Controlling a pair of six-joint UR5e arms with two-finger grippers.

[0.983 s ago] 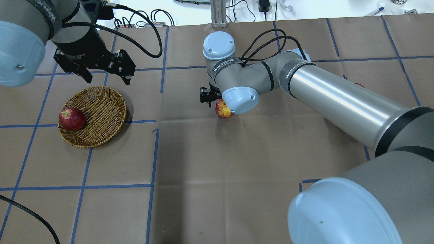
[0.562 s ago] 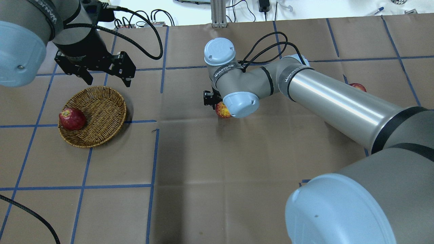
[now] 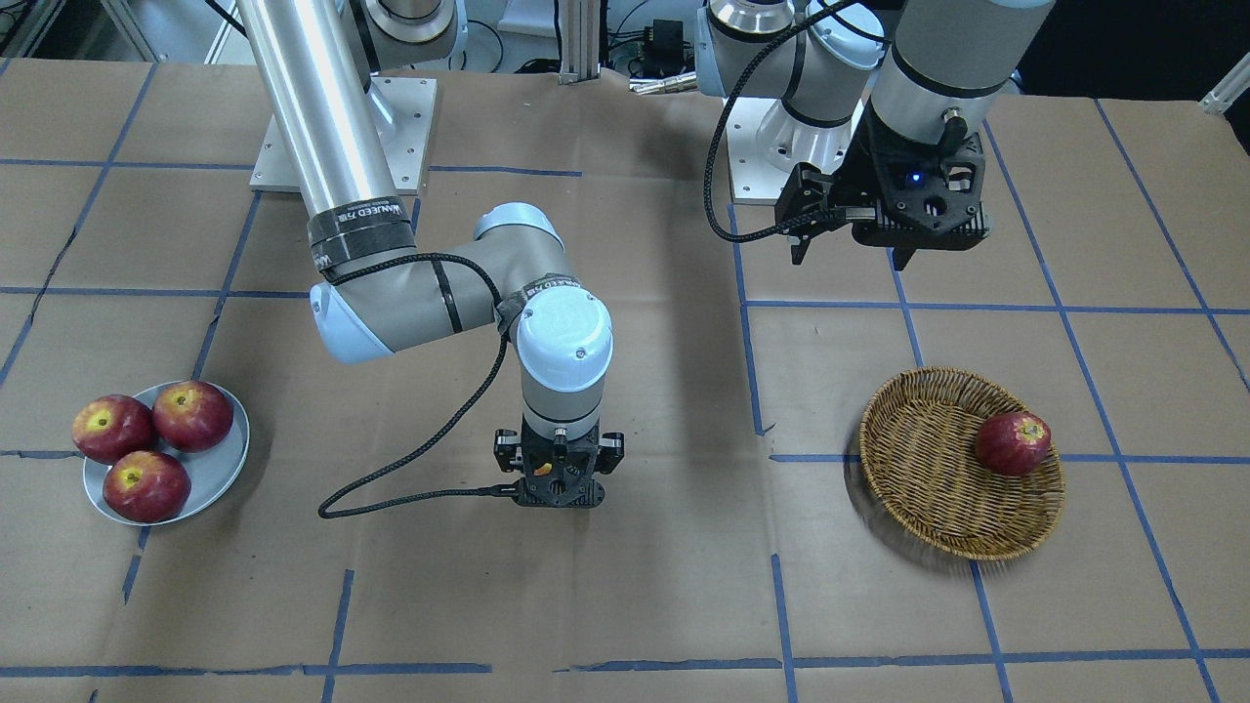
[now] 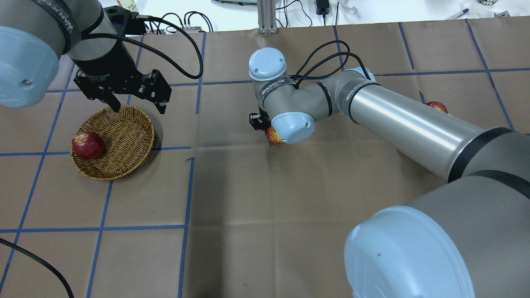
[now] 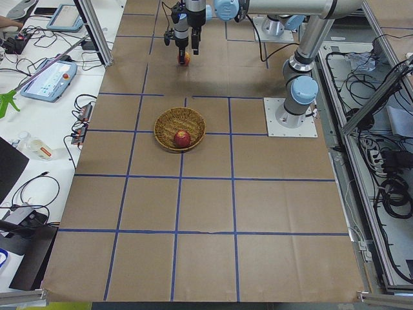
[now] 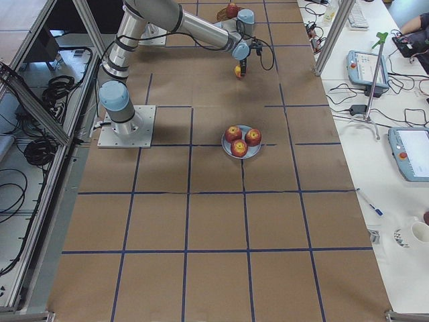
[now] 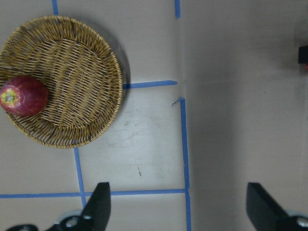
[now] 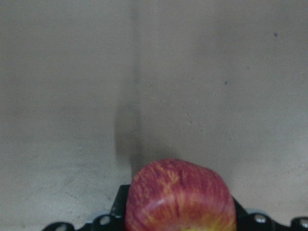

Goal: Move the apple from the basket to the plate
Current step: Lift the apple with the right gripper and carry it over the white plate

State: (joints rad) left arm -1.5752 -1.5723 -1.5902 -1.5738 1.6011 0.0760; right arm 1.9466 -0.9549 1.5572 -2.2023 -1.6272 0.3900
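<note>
Crowding isn't threatening: right tool point(image 3: 559, 488) is clamping the apple point(image 8: 180, 195) between basket point(image 3: 918, 459) and plate point(image 3: 217, 471), though three apples point(image 3: 192, 415) are filling that plate. Left tool point(image 4: 140, 108) is hanging spread, empty.

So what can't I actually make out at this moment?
Right wrist view: the bottom edge cuts off the apple, so the hold of the right claw on it barely shows.
Front-facing view: the apple is hidden under that claw.
Overhead view: the right arm hides the plate, but for one dark apple.
</note>
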